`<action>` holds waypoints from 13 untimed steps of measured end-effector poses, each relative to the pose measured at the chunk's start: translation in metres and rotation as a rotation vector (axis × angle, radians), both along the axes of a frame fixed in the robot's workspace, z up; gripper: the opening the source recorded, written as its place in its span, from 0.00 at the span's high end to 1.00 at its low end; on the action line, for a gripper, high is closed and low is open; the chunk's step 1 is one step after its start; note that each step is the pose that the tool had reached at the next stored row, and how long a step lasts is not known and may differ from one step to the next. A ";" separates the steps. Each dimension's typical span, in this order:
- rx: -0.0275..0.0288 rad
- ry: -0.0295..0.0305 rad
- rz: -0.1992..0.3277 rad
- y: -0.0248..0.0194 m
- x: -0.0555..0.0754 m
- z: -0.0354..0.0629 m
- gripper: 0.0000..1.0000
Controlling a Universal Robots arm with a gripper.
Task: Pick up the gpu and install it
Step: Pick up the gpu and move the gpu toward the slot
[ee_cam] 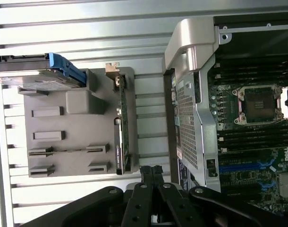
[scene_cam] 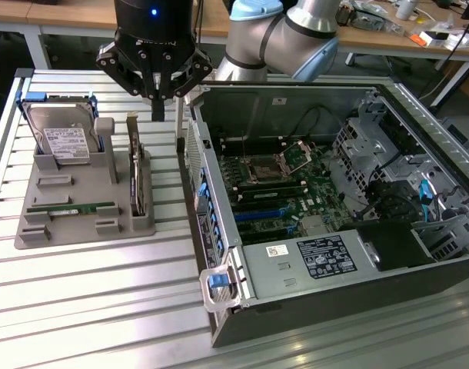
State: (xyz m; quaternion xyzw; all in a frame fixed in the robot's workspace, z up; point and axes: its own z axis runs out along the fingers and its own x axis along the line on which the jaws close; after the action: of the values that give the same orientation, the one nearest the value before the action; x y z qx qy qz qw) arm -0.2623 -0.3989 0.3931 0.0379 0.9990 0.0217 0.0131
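The gpu (scene_cam: pixel 137 178) stands on edge in a slot of the grey holder (scene_cam: pixel 73 223), a thin dark card with a silver bracket at its far end; the wrist view shows the gpu (ee_cam: pixel 121 137) from above. My gripper (scene_cam: pixel 157 108) hangs above the table to the right of the card, between the holder and the computer case (scene_cam: pixel 311 207). Its two fingers (ee_cam: pixel 151 176) are pressed together, shut on nothing. The case lies open with the motherboard (scene_cam: pixel 277 192) and its blue slots exposed.
A silver hard drive (scene_cam: pixel 61 138) with a white label leans in a blue bracket on the holder. A green memory stick (scene_cam: pixel 69 207) lies in the holder's second slot from the front. The slatted metal table (scene_cam: pixel 104 307) carries everything. Desks with clutter stand behind.
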 end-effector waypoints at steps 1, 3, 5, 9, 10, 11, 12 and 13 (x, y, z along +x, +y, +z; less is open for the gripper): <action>0.0000 0.0000 0.000 0.0000 0.000 0.0000 0.89; 0.0000 0.0000 0.000 0.0000 0.000 0.0000 0.77; 0.0000 0.0000 0.000 0.0000 0.000 0.0000 0.64; 0.0000 0.0000 0.000 0.0000 0.000 0.0000 0.64; -0.0001 0.0000 0.000 0.0000 0.000 -0.0002 0.64; -0.0001 0.0001 0.000 0.0000 0.000 -0.0003 0.64; -0.0001 0.0000 0.000 0.0000 0.000 -0.0007 0.64; 0.0000 0.0000 0.000 0.0000 0.000 -0.0010 0.64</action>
State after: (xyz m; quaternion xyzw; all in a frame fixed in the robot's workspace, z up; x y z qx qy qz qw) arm -0.2623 -0.3989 0.3921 0.0379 0.9990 0.0217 0.0131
